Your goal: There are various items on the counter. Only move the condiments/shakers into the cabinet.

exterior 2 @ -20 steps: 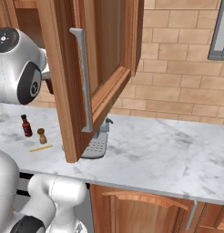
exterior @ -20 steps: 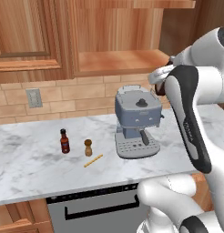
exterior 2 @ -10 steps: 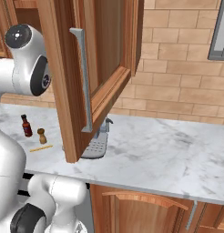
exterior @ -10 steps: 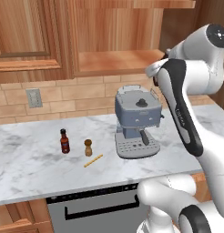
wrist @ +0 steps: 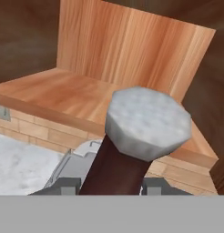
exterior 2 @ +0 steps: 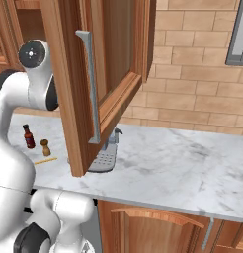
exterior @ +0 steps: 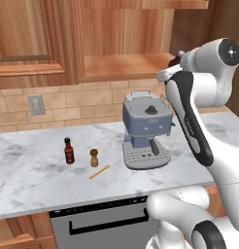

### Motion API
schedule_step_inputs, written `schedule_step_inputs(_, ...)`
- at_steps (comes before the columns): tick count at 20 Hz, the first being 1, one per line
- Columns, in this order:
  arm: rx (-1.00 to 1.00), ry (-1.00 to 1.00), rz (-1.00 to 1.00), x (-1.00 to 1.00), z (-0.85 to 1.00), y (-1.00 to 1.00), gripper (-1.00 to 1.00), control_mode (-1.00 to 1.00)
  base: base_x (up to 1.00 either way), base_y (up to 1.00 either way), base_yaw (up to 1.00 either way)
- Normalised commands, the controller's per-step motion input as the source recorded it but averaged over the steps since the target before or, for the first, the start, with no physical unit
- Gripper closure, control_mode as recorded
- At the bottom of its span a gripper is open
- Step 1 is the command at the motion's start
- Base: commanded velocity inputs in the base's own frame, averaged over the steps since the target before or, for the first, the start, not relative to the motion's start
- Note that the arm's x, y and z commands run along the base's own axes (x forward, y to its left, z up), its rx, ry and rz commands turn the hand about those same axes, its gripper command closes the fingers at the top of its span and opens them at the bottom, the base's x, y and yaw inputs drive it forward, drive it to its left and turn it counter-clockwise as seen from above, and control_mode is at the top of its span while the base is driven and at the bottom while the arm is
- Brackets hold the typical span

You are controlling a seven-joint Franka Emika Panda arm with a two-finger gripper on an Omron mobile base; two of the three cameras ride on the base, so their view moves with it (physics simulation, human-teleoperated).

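A dark brown glass bottle (wrist: 114, 167) with a grey cap stands close up in the hand view, and my gripper (exterior: 177, 60) is shut on it. I hold it at the right front edge of the open cabinet (exterior: 122, 65), level with its shelf floor (wrist: 63, 93). Down on the counter (exterior: 34, 180) a red-labelled sauce bottle (exterior: 69, 151) and a tan pepper shaker (exterior: 94, 157) stand side by side at the left. Both also appear in the right base view, the sauce bottle (exterior 2: 28, 137) and the shaker (exterior 2: 45, 147).
A grey coffee machine (exterior: 145, 129) sits on the counter directly below my hand. A thin yellow stick (exterior: 99, 171) lies in front of the shaker. An open wooden cabinet door (exterior 2: 94, 74) juts out over the counter. A wall outlet (exterior: 36, 104) is on the brick backsplash.
My arm has lifted, raising the hand with the brown bottle up to the level of the cabinet shelf. The things on the counter have stayed put.
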Motion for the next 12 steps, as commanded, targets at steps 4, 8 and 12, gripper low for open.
schedule_step_inputs(4,0.00,0.00,0.00,0.65,0.00,-0.12,1.00,-1.00,0.00,0.00,0.00)
schedule_step_inputs(8,0.01,0.06,0.00,0.66,0.13,-0.05,1.00,-1.00,0.00,0.00,0.00)
schedule_step_inputs(12,0.00,0.01,0.00,0.23,0.21,-0.01,1.00,-1.00,0.00,0.00,0.00)
